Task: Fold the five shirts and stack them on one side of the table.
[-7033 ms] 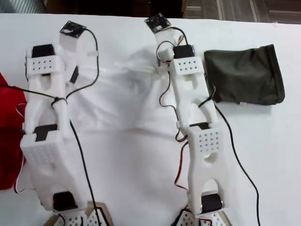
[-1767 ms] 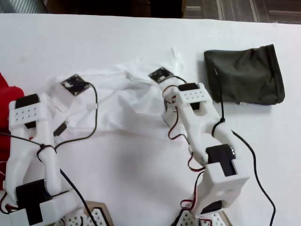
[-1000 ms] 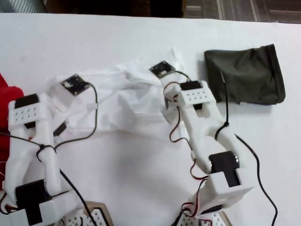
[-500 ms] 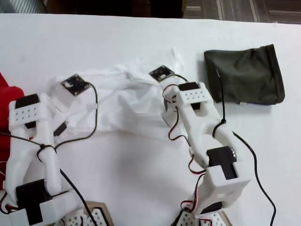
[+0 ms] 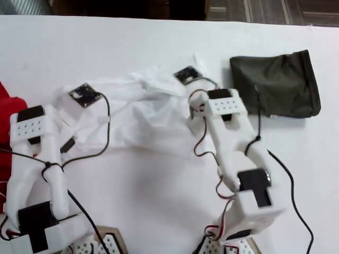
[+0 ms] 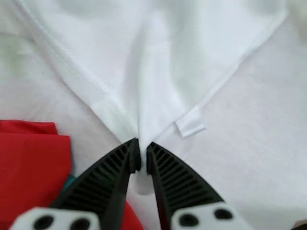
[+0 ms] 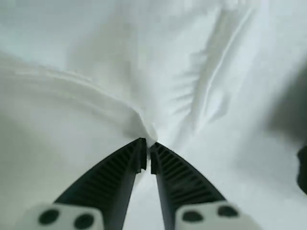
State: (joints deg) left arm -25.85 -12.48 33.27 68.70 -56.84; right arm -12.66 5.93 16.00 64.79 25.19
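A white shirt [image 5: 140,108] lies crumpled across the middle of the white table [image 5: 159,42], and both grippers hold it. In the left wrist view my left gripper [image 6: 142,158] is shut on a pinched fold near the shirt's hem [image 6: 192,125]. My right gripper [image 7: 147,157] is shut on a ridge of the white shirt [image 7: 144,86] at its right end. A dark green bag [image 5: 275,84] rests at the right side. A red shirt [image 5: 7,114] lies at the left edge, close beside the left gripper [image 6: 29,163].
The left arm [image 5: 34,153] and the right arm [image 5: 233,143] stretch from the near edge, with black and red cables hanging along them. Bare table surface lies beyond the shirt at the far side and in front between the arms.
Since seven seconds ago both arms drew back toward the near edge, pulling the white shirt along. In the last half second the right gripper shifted slightly right and farther away.
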